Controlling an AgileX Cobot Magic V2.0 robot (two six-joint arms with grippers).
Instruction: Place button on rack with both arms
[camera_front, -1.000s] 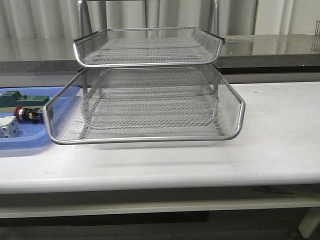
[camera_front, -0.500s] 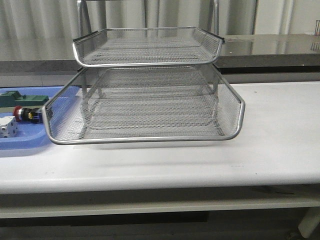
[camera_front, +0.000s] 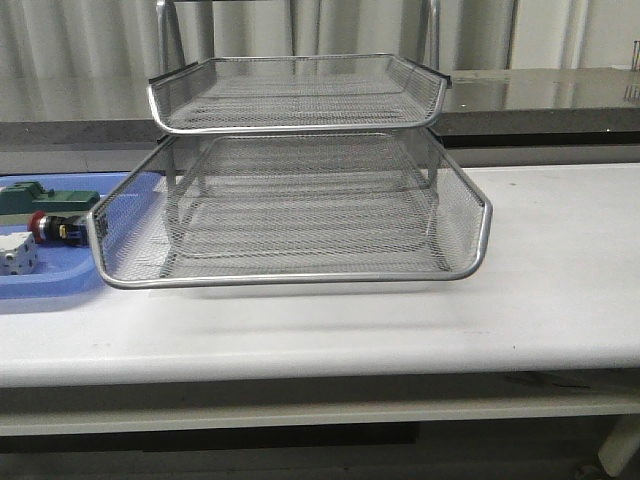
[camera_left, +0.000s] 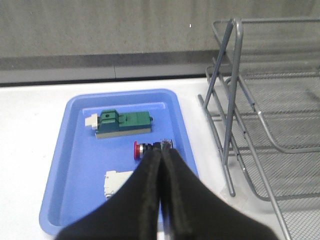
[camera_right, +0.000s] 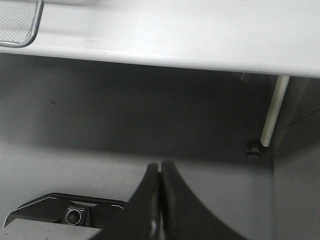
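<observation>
White table (camera_front: 560, 290) spreads wide ahead of me, and my right gripper (camera_right: 160, 172) hangs above and out past its front edge, fingers pressed together on nothing, over the grey floor near a table leg (camera_right: 272, 112). Next in size is the wire rack (camera_front: 290, 210), standing on the table with its mesh tiers stacked one above another; its frame and legs rise just beside my left gripper (camera_left: 161, 156), on the side away from the tray. The blue tray (camera_left: 75, 165) lies on the table under and ahead of my left fingers, close beside the rack's legs. Inside it, a green block (camera_left: 122, 122) rests farthest beyond my left fingertips, and a white block (camera_left: 116, 182) lies beyond and below my left fingers, partly hidden by them. The button (camera_left: 145, 149) lies on its side in the tray well beyond and below the tips of my left gripper, red cap pointing away from the rack. My left fingers are clenched together, holding nothing.
</observation>
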